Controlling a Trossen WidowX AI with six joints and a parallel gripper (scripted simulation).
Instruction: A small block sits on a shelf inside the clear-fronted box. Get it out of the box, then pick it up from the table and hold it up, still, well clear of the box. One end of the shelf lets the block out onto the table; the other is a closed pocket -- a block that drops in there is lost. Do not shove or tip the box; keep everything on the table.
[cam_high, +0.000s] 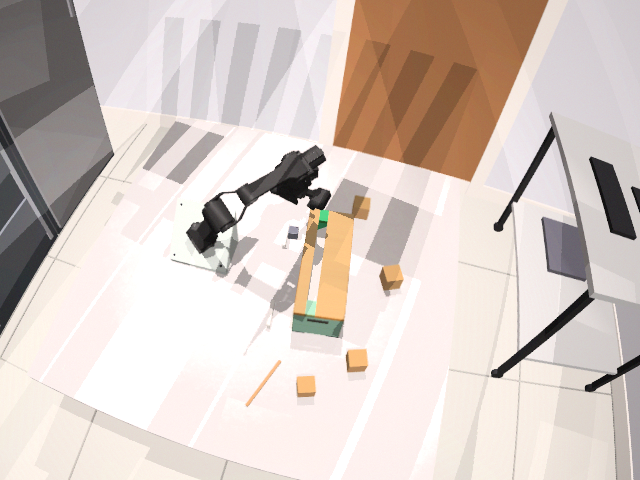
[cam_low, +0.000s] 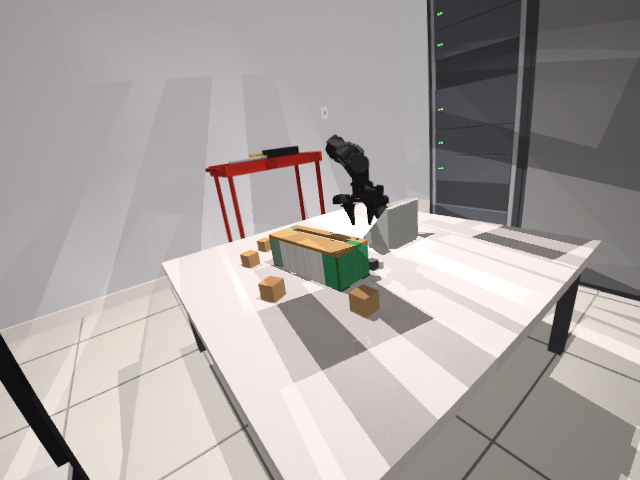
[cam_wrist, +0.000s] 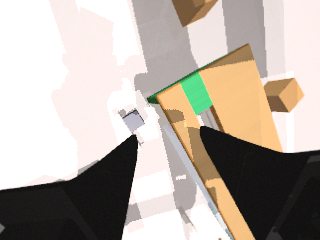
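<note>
The black arm (cam_high: 268, 180) (cam_low: 354, 162) is reaching out from its base and bending at the elbow, its wrist angling downward. The gripper (cam_low: 361, 223) (cam_wrist: 168, 134) is pointing down above the surface, its two fingers standing partly open and holding nothing.

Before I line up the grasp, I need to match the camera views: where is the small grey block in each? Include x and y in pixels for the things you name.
Top: small grey block (cam_high: 293, 231) (cam_low: 373, 264) (cam_wrist: 134, 121) just left of centre.
Exterior: right of centre, partly hidden behind the box's corner.
Wrist: left of centre, above the left-hand fingertip.
Shared landmark: the orange-topped box (cam_high: 336, 263) (cam_low: 310, 241) (cam_wrist: 232, 90).
</note>
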